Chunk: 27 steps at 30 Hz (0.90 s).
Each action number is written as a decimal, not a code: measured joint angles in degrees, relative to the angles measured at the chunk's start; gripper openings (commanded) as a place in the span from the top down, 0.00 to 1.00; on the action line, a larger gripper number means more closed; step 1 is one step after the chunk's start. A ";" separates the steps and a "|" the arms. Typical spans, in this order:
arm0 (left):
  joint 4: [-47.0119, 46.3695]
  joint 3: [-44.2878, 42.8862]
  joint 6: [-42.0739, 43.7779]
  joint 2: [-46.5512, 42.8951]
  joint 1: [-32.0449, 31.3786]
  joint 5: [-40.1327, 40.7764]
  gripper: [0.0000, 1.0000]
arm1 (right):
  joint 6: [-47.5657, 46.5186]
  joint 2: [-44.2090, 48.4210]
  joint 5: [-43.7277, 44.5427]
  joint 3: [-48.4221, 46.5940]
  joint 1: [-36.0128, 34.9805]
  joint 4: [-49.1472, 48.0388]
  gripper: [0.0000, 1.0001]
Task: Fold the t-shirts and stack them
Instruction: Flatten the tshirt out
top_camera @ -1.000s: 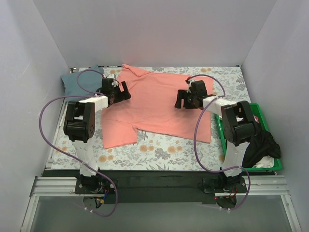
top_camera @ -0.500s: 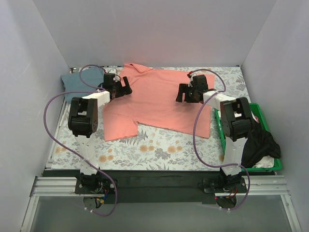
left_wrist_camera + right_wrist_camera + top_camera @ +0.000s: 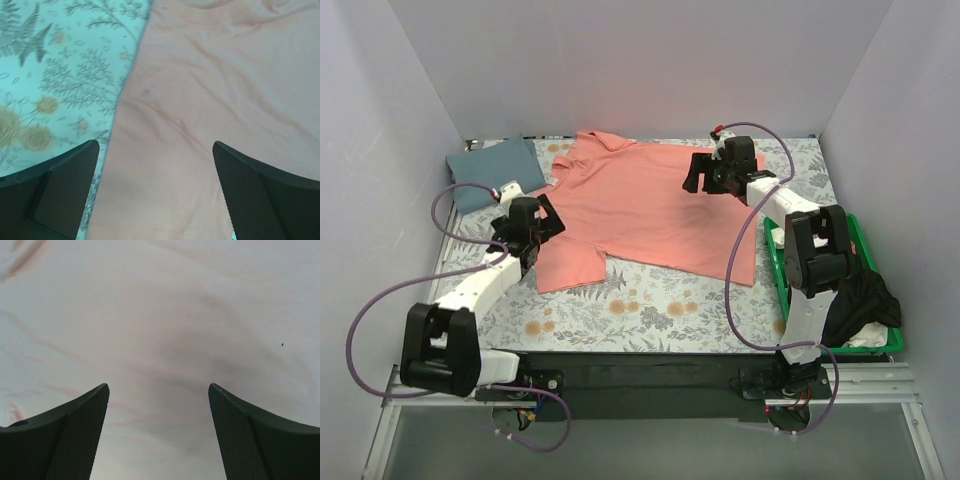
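The coral-pink t-shirt [image 3: 640, 210] lies spread flat on the floral cloth in the middle. The slate blue-grey t-shirt [image 3: 492, 170] lies folded at the back left. My left gripper [image 3: 542, 222] is open and empty above the pink shirt's left edge. In the left wrist view the gripper [image 3: 155, 170] has the pink shirt [image 3: 210, 100] between its fingers [image 3: 65, 185] and holds nothing. My right gripper [image 3: 698, 180] is open and empty above the shirt's far right part. In the right wrist view the gripper [image 3: 159, 390] sees only washed-out pink fabric [image 3: 165, 315].
The grey floral-print cloth [image 3: 650, 305] covers the table and shows in the left wrist view [image 3: 60, 75]. A green bin [image 3: 865, 240] with a black garment [image 3: 860, 295] stands at the right edge. White walls close in on the left, back and right.
The left arm has drawn back toward the near left, from the shirt's shoulder to its left edge. The right gripper has moved farther back. The pink shirt shifted slightly toward the back.
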<state>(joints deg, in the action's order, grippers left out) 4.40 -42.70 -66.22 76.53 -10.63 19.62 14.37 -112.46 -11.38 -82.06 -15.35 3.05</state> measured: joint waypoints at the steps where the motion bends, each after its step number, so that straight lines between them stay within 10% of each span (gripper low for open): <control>1: 1.57 1.25 -1.36 -2.40 -0.26 1.60 0.04 | 0.00 0.35 -0.35 0.07 0.07 -0.07 0.14; 11: 19.32 5.51 -14.49 -5.31 -2.99 7.23 0.36 | 0.04 2.34 -2.93 4.57 1.64 -0.42 0.13; 27: 29.49 8.61 -22.75 -6.45 -4.24 3.82 0.57 | 0.68 3.48 -5.55 6.62 4.52 -3.63 0.14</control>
<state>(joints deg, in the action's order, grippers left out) 33.89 -34.09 -88.97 70.08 -14.87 23.44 15.05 -108.99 -16.93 -75.44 -10.83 -0.58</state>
